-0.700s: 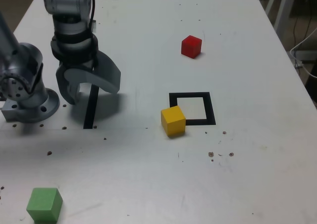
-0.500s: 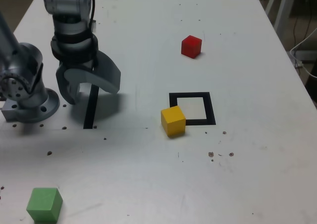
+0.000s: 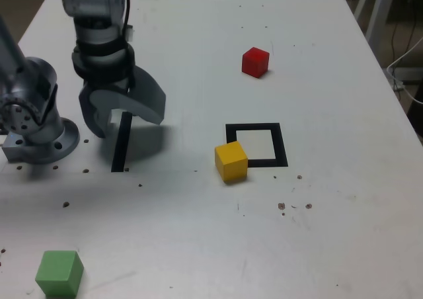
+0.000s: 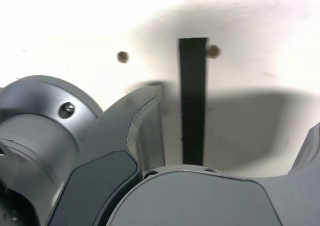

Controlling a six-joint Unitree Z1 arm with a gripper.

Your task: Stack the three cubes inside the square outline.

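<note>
A white, speckled worktop (image 3: 178, 226) carries everything. The dark grey metal claw (image 3: 129, 122) hangs open, gripping nothing, above a straight black tape strip. The thick black tape square outline (image 3: 280, 145) has the yellow matte cube (image 3: 230, 161) overlapping its lower-left corner in the exterior view; the green matte cube (image 3: 59, 273) sits lower left, the red matte cube (image 3: 255, 62) beyond.

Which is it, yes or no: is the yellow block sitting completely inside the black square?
No, the yellow block covers the lower left corner of the black square and juts out beyond it.
</note>
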